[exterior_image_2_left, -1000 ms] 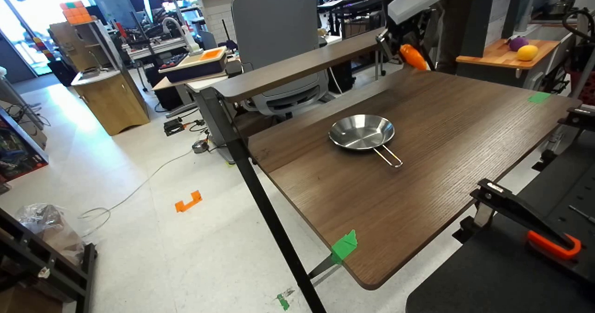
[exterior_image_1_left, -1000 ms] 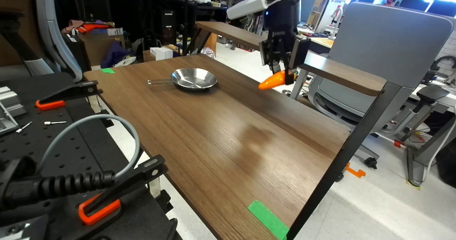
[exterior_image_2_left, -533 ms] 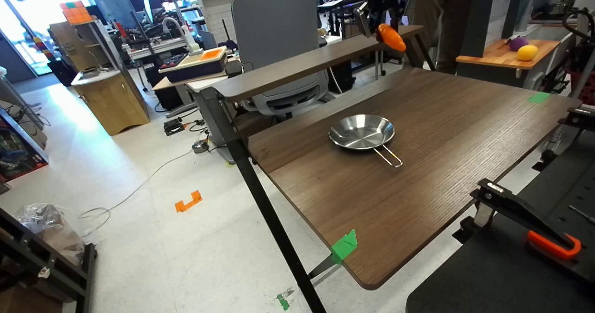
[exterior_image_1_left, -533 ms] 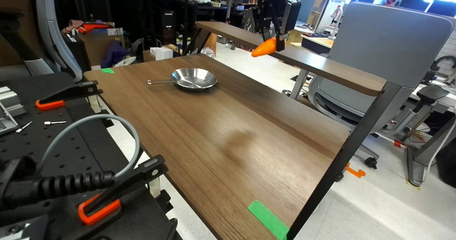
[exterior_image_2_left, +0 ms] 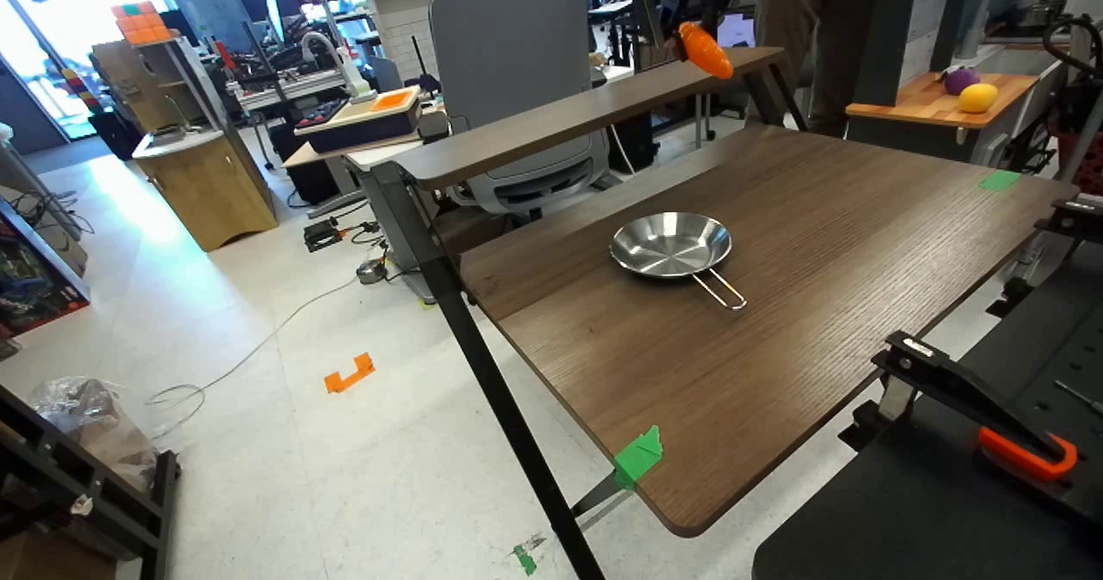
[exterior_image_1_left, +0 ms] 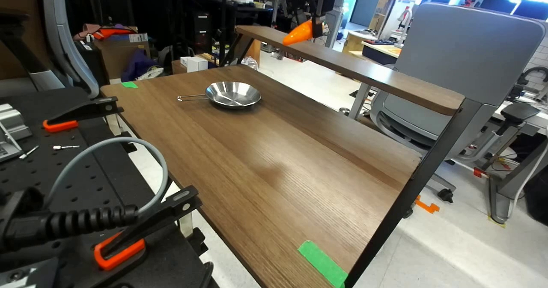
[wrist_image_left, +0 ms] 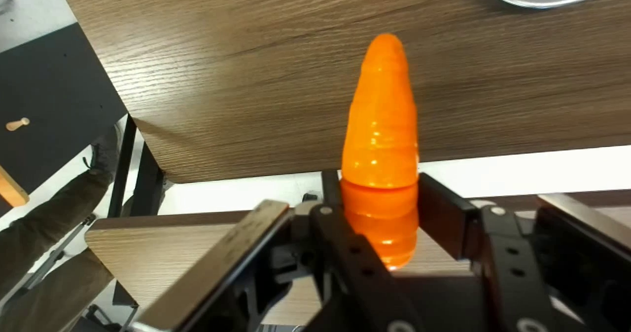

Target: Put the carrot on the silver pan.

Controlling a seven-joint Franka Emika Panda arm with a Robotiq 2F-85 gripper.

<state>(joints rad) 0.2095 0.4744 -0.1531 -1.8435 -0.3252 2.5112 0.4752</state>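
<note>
The gripper (wrist_image_left: 380, 194), pinching the carrot (wrist_image_left: 380, 120) near its thick end, is now higher in both exterior views than earlier. The silver pan (exterior_image_2_left: 671, 246) lies below it, ahead and to one side, so releasing too early may drop the carrot outside.

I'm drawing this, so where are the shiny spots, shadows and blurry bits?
Wrist view: shiny dots on the carrot, gripper a bit blurry; in an exterior view: fuzzy shadow on the table; in both exterior views: the silver pan gleams.
</note>
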